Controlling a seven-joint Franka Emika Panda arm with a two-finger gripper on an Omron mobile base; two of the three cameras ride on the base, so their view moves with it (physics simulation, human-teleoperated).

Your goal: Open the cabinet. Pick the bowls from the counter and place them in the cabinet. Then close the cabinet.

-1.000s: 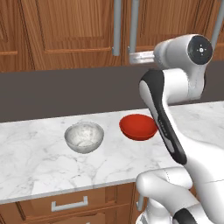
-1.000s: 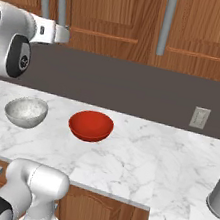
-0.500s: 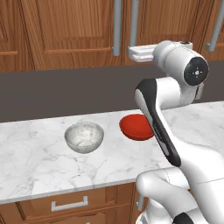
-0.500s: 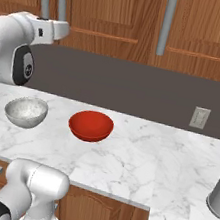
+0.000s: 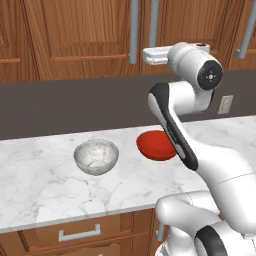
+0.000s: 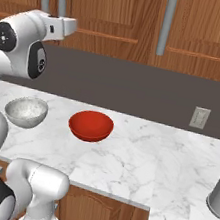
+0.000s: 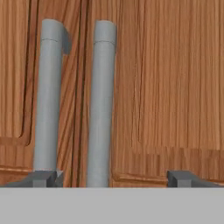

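Hand view: spread gripper point(image 7: 113, 178) faces the closed cabinet point(image 7: 175, 87), its two grey handles point(image 7: 101, 105) at centre left. To open well, it should centre on one bar before closing. Both bowls point(image 5: 96, 156) rest on the counter point(image 5: 45, 185), lower centre

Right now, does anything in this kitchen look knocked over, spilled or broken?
Nothing stands out. The grey bowl and the red bowl sit upright on the counter, apart from each other, and the cabinet doors are shut and look straight.
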